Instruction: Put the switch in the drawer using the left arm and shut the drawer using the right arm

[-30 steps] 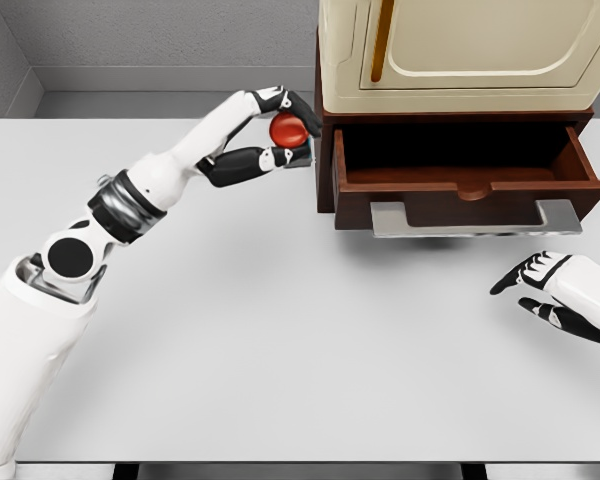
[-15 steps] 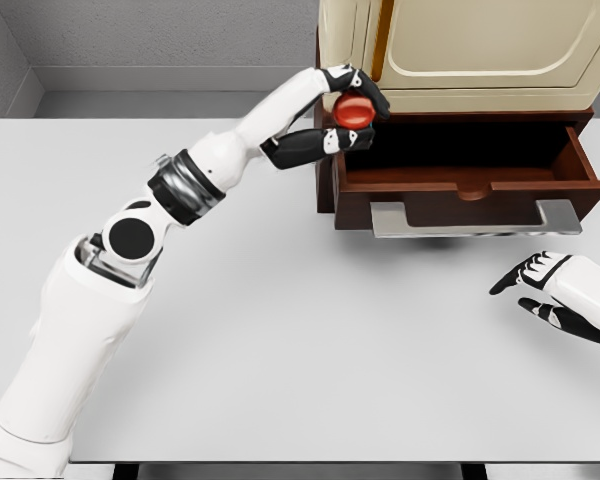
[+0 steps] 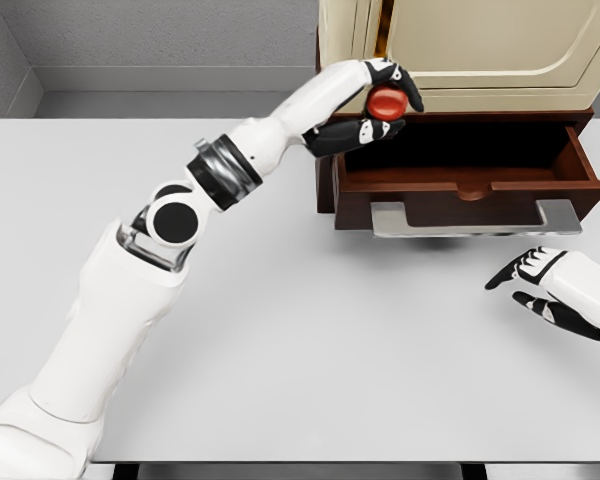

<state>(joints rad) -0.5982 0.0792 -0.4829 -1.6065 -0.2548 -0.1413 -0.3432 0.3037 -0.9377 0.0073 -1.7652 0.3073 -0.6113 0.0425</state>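
A single view is supplied, taken from the robot's head. The scene is looked down upon from above and behind the arms, at a steep forward angle. The white table (image 3: pixel 310 330) is seen almost whole, its near edge at the bottom of the frame and its far edge against a grey wall (image 3: pixel 170 35) at the top. The cabinet (image 3: pixel 460 50) is cropped by the top and right borders, with only its lower part and the open drawer (image 3: pixel 460 185) shown. The left arm (image 3: pixel 130 290) is entered from the lower left and appears large, being close to the lens. The right hand (image 3: pixel 555 290) is cut by the right border. No second view is provided, so no overlap is recorded.
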